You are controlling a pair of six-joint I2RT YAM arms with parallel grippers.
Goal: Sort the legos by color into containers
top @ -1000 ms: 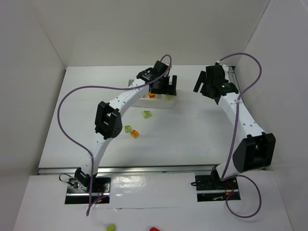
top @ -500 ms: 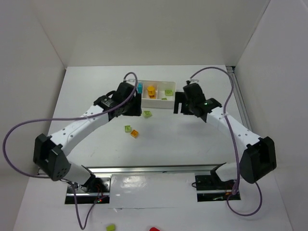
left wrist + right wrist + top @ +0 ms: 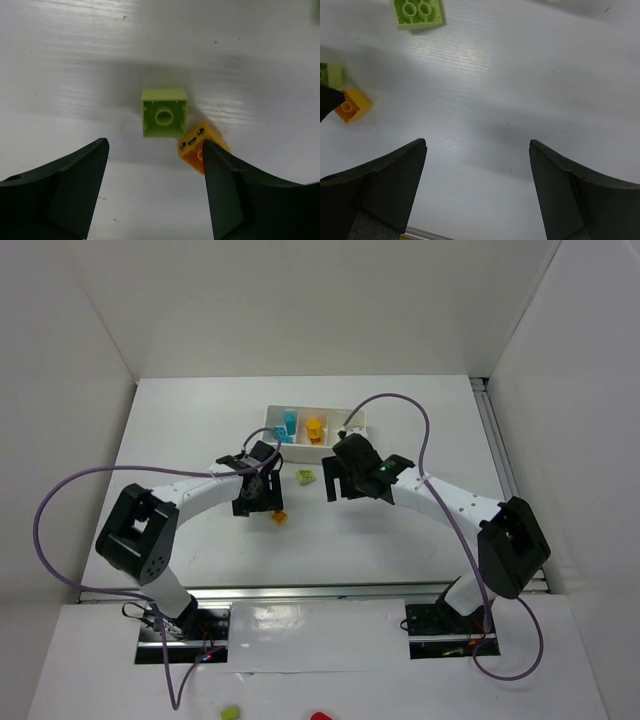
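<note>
Legos lie loose on the tabletop (image 3: 200,430) near both of my tools. My left tool (image 3: 155,145) has its jaws spread wide with nothing between them, low over the tabletop. Just ahead of its fingertips lies a light green brick (image 3: 164,112), hollow side up. An orange brick (image 3: 196,146) sits tilted just beside that brick's near right corner, partly hidden behind my right finger; I cannot tell whether the two touch.

My right tool (image 3: 477,144) is also wide open and empty, with only bare tabletop between its fingers. Ahead of it and to the left lies a second green brick (image 3: 417,11). The orange brick and a corner of the first green one show at the left edge of that wrist view.

From the overhead camera, the second green brick lies between the two tools. Beyond it, toward the far side, stands the white tray (image 3: 325,412). Its left compartment holds cyan bricks (image 3: 289,424) and its middle one holds orange-yellow bricks (image 3: 314,428). The right arm and its cable cover part of the right compartment, so I cannot tell what is in it.
</note>
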